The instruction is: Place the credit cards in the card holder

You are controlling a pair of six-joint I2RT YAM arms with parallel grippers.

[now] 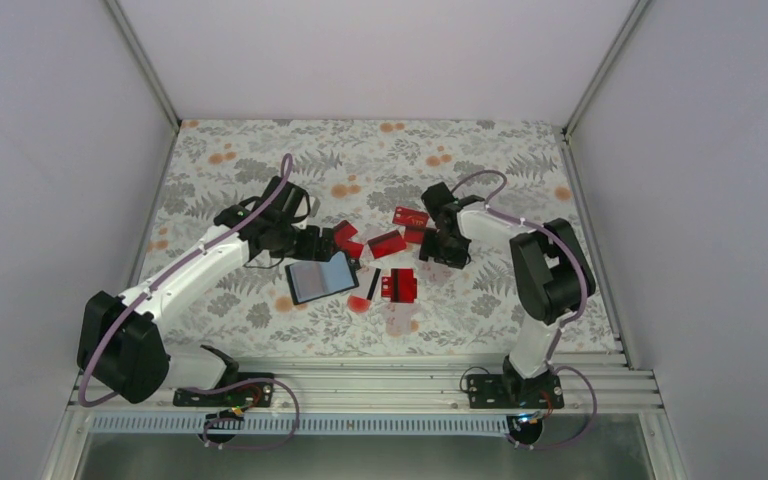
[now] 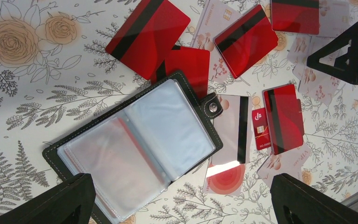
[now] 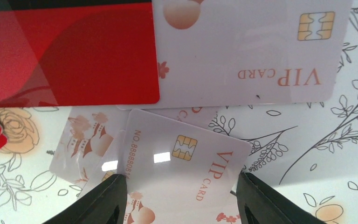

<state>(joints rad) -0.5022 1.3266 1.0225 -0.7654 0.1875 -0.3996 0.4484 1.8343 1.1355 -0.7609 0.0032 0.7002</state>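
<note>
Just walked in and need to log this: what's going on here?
Two arms are loading cards into a holder. The holder lies open on the table, with red and white cards scattered beside it. The left gripper hangs open above the holder. The right gripper straddles a white VIP card; whether it is gripped yet is unclear.

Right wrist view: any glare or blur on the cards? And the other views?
Right wrist: two small glare spots on the white VIP card, print sharp. Left wrist: soft sheen on the card holder, in focus. Top external: even light, cards tiny.
</note>
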